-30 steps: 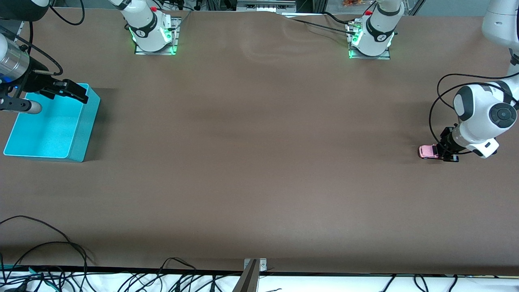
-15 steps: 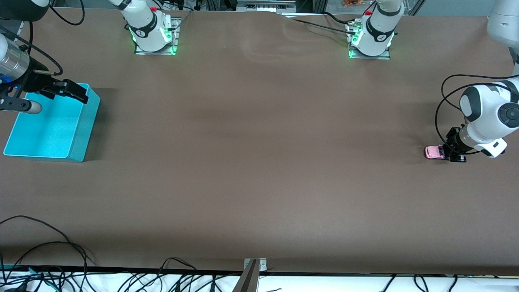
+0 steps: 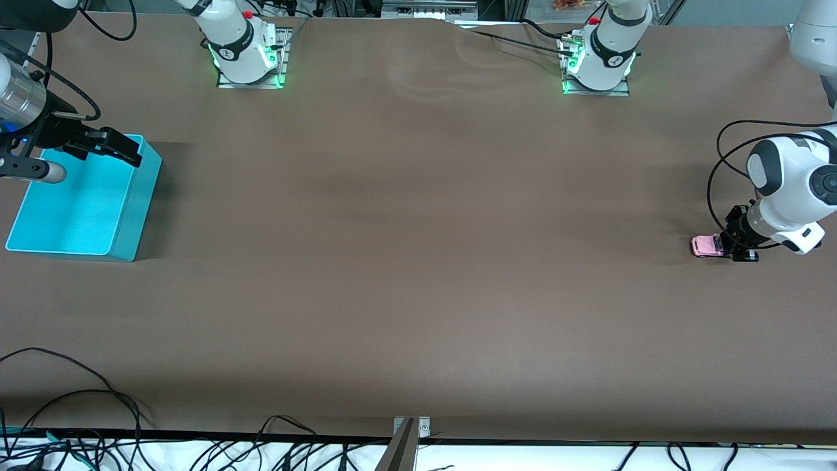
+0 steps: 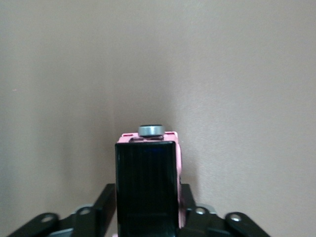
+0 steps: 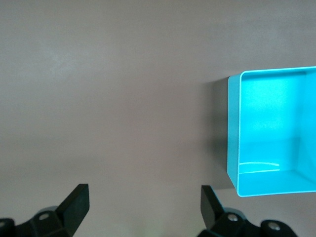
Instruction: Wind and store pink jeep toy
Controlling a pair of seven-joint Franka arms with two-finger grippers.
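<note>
Brown table (image 3: 418, 261): turquoise bin (image 3: 131, 216) empty; right hand (image 3: 98, 147) above rim.

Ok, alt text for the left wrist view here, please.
The pink jeep toy, black roof toward the camera, sits on the brown table between the fingers of the left end effector. Nothing else is in view.

Brown table (image 3: 418, 261) fills the view, w/ a wrinkle near the bases' edge. Black cables (image 3: 98, 418) trail along the white strip at the camera-side edge. Lighting even.
</note>
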